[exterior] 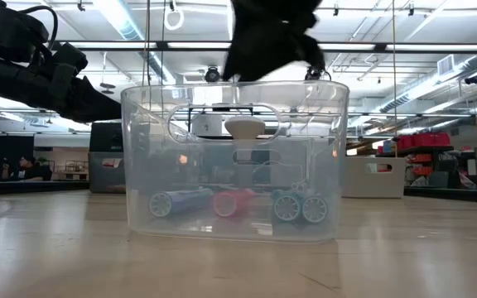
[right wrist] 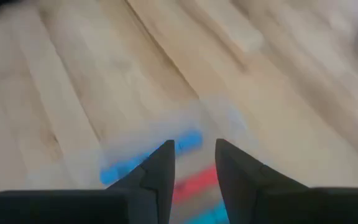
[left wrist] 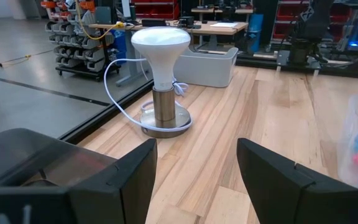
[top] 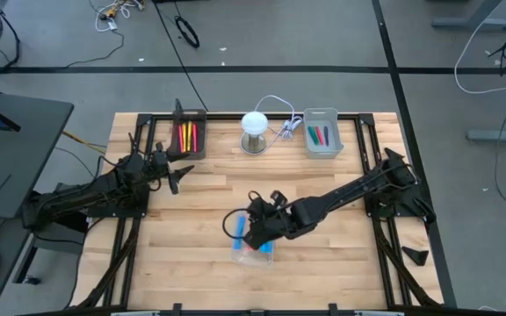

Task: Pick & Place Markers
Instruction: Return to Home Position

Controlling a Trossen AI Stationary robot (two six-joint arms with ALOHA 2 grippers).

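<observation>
I read the high view from well above, straight down on the whole table [top: 191, 237]. The low view sits at table-top height, close against the clear bin [exterior: 230, 165], facing level into the room. The left wrist view looks across the table past the lamp [left wrist: 160, 74]; the right wrist view looks steeply down from close above. All four share the clear bin and its markers [exterior: 222, 203].

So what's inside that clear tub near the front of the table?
Lying flat on the floor of the tub: blue markers and a pinkish-red marker. From above, the right gripper hangs over it and hides part, so I can't count them exactly.
</observation>
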